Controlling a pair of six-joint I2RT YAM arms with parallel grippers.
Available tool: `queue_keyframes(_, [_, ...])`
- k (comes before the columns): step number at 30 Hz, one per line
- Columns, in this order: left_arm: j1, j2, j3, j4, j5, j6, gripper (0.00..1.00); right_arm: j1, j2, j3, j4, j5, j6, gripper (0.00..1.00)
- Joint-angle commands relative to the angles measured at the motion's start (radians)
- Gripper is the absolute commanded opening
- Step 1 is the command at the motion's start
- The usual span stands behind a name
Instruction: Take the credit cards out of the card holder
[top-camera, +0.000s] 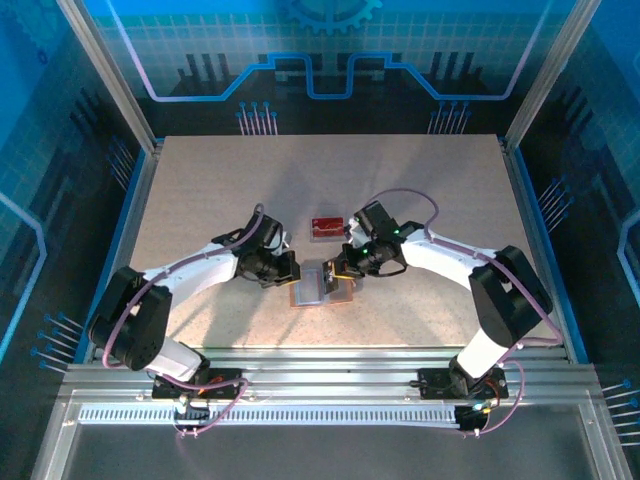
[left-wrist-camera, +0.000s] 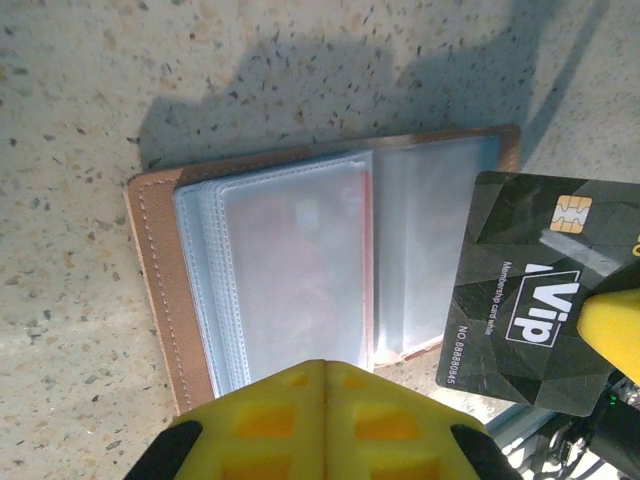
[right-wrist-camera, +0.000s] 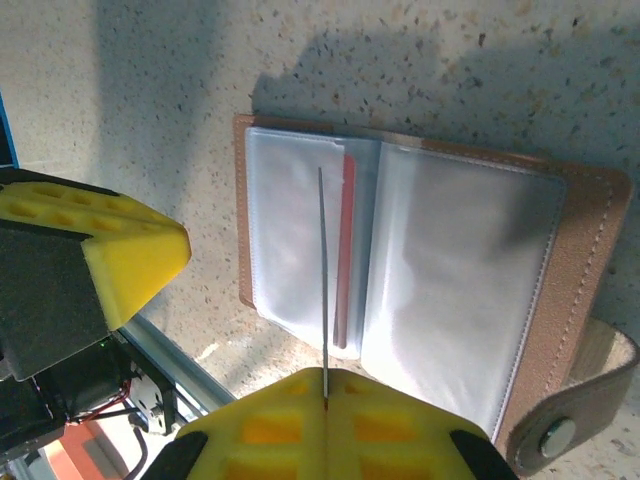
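Right claw clamps the dark card above the open wallet; left claw is together, perhaps pressing it. A red card lies beyond.

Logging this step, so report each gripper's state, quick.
Left gripper: closed, nothing visibly held.
Right gripper: closed on the dark card.

A red card blurs behind the card holder's cloudy sleeve.
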Motion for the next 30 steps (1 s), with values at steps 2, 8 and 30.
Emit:
queue_keyframes(2, [0.021, -0.041, -0.011, -0.029, -0.011, 0.001, 0.06, -0.003, -0.031, 0.043, -0.048, 0.014, -0.038, 0.04])
queue_keyframes(8, [0.046, -0.076, -0.034, -0.018, -0.014, -0.004, 0.08, -0.016, 0.003, 0.145, -0.149, 0.039, -0.162, 0.03])
queue_keyframes(30, [0.128, -0.076, -0.078, -0.036, 0.031, 0.024, 0.13, -0.028, 0.274, 0.722, -0.508, 0.251, -1.163, 0.00])
